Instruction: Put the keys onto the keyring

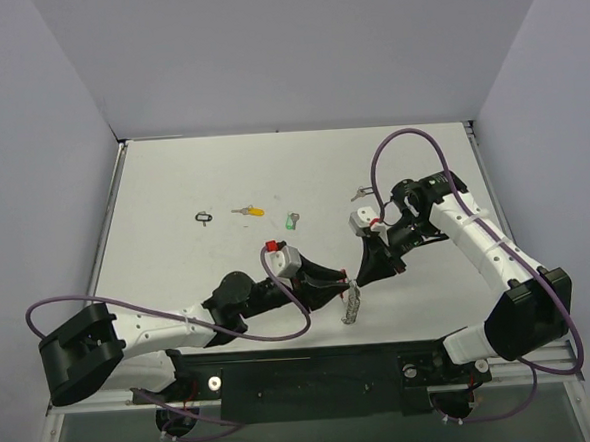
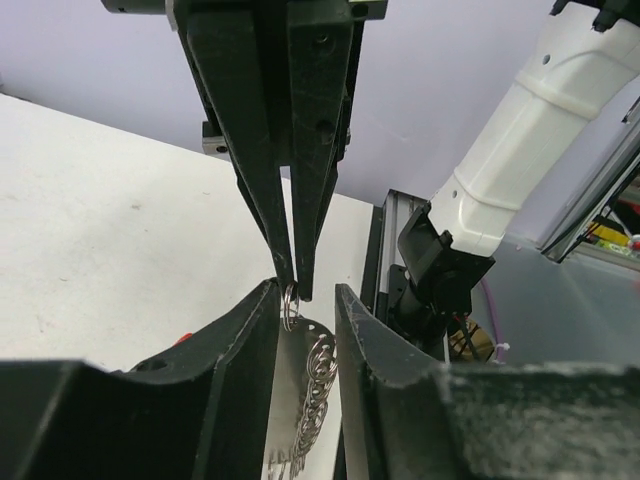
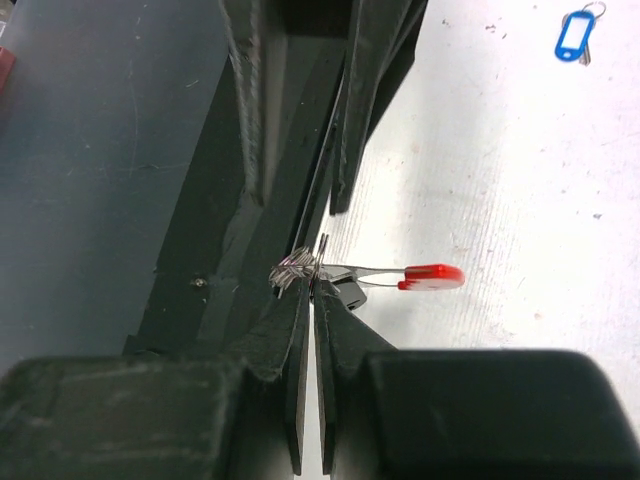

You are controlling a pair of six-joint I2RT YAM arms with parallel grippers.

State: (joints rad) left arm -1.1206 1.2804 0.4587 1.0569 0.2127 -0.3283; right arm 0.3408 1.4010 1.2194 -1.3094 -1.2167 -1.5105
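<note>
The keyring is a silver ring with a flat metal strip of small loops (image 2: 318, 370), with a red key tag at the ring. In the top view the strip (image 1: 352, 305) hangs between the two arms. My right gripper (image 3: 312, 285) is shut on the ring; its tips also show in the left wrist view (image 2: 293, 290) and from above (image 1: 370, 268). My left gripper (image 2: 306, 292) is open, with one jaw on each side of the strip; from above it is just left of the ring (image 1: 339, 278). The blue, yellow (image 1: 246, 212) and green (image 1: 292, 220) keys lie on the table's far half.
The white table (image 1: 173, 188) is walled at the back and sides. A dark rail (image 1: 314, 370) with the arm bases runs along the near edge. A purple cable (image 1: 400, 139) loops above the right arm.
</note>
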